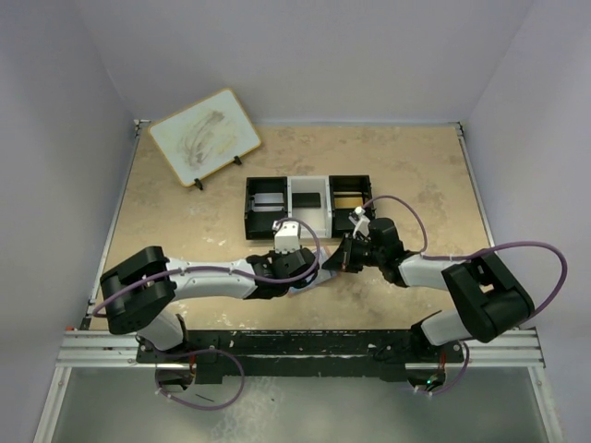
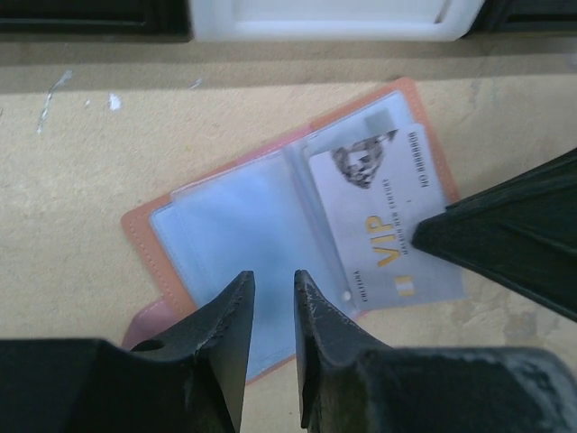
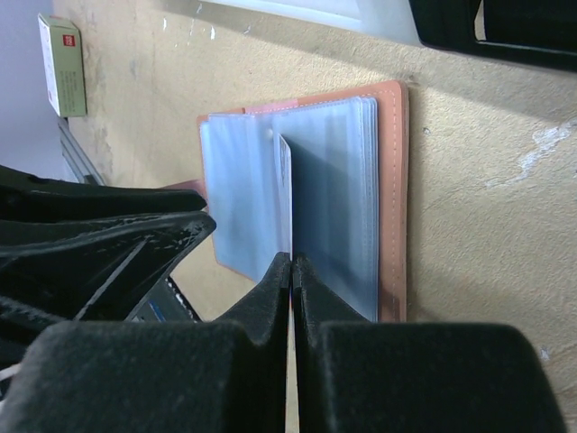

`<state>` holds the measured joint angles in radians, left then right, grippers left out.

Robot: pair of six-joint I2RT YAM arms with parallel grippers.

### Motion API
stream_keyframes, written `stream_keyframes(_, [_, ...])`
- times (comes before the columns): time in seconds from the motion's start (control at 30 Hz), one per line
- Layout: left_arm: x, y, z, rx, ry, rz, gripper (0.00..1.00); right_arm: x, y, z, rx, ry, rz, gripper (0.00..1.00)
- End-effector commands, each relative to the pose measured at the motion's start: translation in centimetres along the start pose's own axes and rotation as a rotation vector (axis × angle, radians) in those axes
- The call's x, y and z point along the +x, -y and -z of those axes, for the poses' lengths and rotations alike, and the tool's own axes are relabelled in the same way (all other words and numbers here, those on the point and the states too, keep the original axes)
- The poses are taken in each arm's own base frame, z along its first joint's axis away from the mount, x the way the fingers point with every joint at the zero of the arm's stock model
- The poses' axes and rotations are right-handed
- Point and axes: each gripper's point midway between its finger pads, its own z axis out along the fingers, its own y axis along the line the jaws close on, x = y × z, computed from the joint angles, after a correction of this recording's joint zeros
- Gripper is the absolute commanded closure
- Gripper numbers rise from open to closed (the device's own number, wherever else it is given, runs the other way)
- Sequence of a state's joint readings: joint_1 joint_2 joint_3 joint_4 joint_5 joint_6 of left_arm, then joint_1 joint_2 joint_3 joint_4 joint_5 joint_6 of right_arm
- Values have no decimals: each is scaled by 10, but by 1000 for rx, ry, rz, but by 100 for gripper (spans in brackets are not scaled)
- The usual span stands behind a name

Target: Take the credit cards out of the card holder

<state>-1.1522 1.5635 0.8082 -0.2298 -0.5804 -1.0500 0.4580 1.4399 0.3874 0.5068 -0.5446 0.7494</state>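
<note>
Currently, one entry per item.

- Holder (image 2: 144, 225): reddish-brown and folding. It is laid open on the table (image 1: 185, 221), inside up, with its clear sleeves exposed. It is placed just near of the tray (image 1: 309, 179), between the two grippers.
- Card (image 2: 388, 225): pale grey, lettered "VIP" in gold. It is laid over the right half of the holder, and its near right corner is carried past the holder's rim. From the right wrist it is seen edge-on, as a thin pale line.
- Right gripper (image 3: 291, 271): the fingers are brought together, with the card's right edge pinched between them.
- Left gripper (image 2: 273, 289): the fingers are set narrowly apart over the near edge of the holder's left half. Only the bluish sleeve is seen through the gap, and nothing is seen clamped. Whether the tips are pressed on the sleeve cannot be told.
- Tray: three compartments, black, white and black, set at the middle of the table, far of the grippers.
- Board (image 1: 203, 134): white-faced with a wooden rim. It is propped at a tilt in the far left corner, well apart from the holder.
</note>
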Motion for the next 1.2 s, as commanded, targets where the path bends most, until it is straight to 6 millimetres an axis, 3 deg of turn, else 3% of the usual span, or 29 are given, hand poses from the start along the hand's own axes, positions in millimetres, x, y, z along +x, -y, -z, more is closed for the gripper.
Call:
stream_keyframes(0.0, [-42,45,10,116,89,37,77,-3,-3,0,-17,17,16,100])
stream_keyframes(0.07, [-44,53,4,125,90,37,77,-6,-6,0,-22,24,14,100])
stream_keyframes(0.17, [-31,54,-12,118,49,31,78,-8,-8,1,-27,31,15,100])
stream_keyframes(0.37, [8,30,-31,72,-20,41,87,0,-9,0,-58,5,14,99])
stream_keyframes(0.53, [24,14,-33,53,-45,39,93,-1,-14,-5,-95,-18,29,89])
stream_keyframes(0.9, [22,6,-29,49,-29,41,94,-13,-3,-7,23,-56,98,84])
stream_keyframes(1.03, [16,8,-24,62,-16,40,94,-19,-5,-8,25,-72,157,100])
stream_keyframes(1.17, [-1,8,-13,74,18,47,92,-28,-19,1,-9,-26,207,100])
